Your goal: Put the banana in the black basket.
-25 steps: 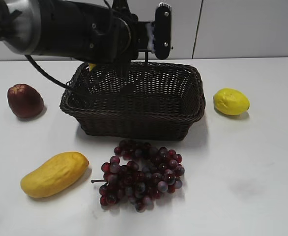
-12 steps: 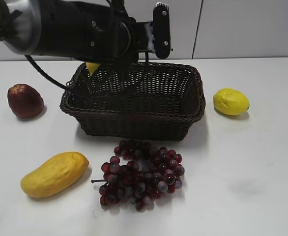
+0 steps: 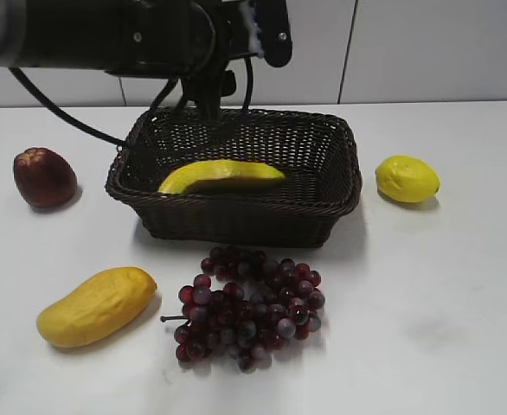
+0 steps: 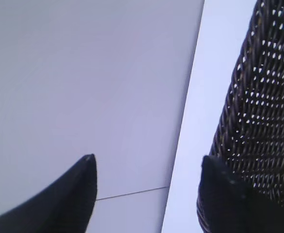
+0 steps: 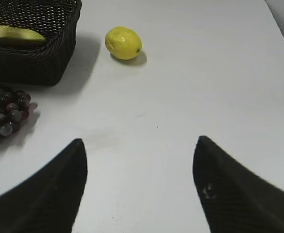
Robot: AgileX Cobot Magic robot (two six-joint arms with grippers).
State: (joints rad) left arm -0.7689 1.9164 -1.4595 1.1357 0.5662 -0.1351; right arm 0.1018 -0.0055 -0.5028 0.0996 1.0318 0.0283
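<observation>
The banana (image 3: pixel 221 175) lies inside the black basket (image 3: pixel 236 216), along its front wall, free of any gripper. It also shows in the right wrist view (image 5: pixel 13 34) inside the basket (image 5: pixel 30 60). My left gripper (image 4: pixel 147 162) is open and empty, raised above the basket's back rim and pointing at the wall; the basket's side (image 4: pixel 258 121) is on the right of its view. In the exterior view only the left arm (image 3: pixel 150 35) shows. My right gripper (image 5: pixel 139 145) is open and empty above bare table right of the basket.
A lemon (image 3: pixel 407 178) lies right of the basket. A bunch of dark grapes (image 3: pixel 249 307) lies in front of it. A yellow mango-like fruit (image 3: pixel 96 305) is at the front left and a dark red fruit (image 3: pixel 43 176) at the left.
The banana, earlier hidden behind the left gripper at the basket's back left, now lies in the basket. The left arm has lifted up and back.
</observation>
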